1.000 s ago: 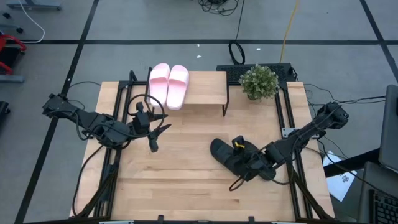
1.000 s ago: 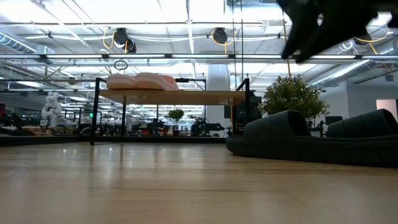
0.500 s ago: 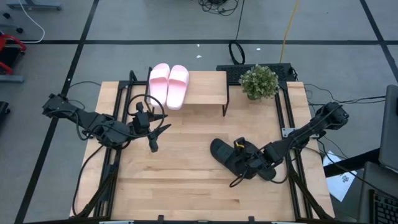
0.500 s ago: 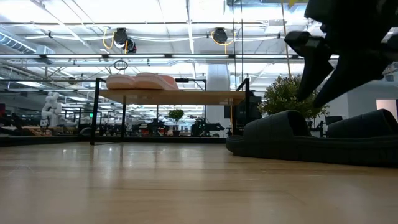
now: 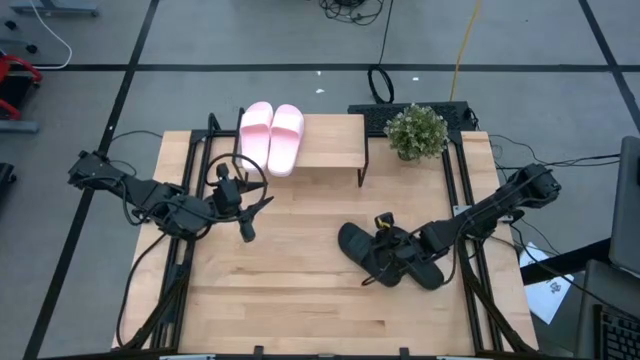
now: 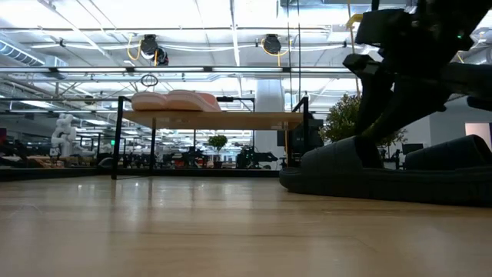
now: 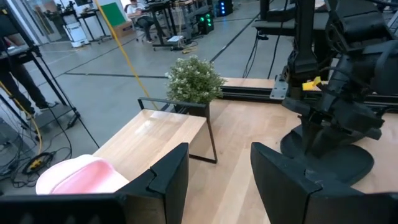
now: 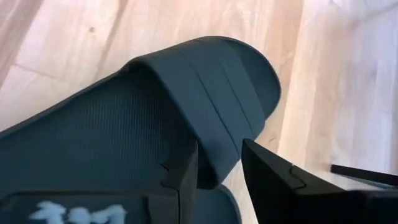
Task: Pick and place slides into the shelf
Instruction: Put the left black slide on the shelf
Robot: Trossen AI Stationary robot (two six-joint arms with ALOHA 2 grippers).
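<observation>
Two matte black slides lie side by side, soles down, on the table right of centre [image 5: 372, 250]. My right gripper [image 8: 217, 163] is open and low over the one nearer the table's left [image 6: 342, 163]. One finger stands inside the wide strap [image 8: 208, 106] and one outside it. The pale pink pair [image 5: 272, 135] rests on the left end of the shelf's top board [image 5: 330, 140]. My left gripper [image 7: 217, 180] is open and hangs above the table's left half [image 5: 247, 228], holding nothing. My right gripper comes from above, slanting from the table's right, with its fingers [image 8: 183, 177] on either side of the strap's side edge [image 8: 214, 158]. Whether they touch it cannot be told. The slide lies flat on the table.
A small potted plant [image 5: 416, 131] stands at the far right, beside the shelf's right end. The shelf's black legs [image 6: 118, 138] leave open room beneath the board. Bare wooden tabletop [image 5: 290, 280] spreads across the near half.
My right gripper has come down toward the strap of the left black slide. The slides and my left arm have stayed put.
</observation>
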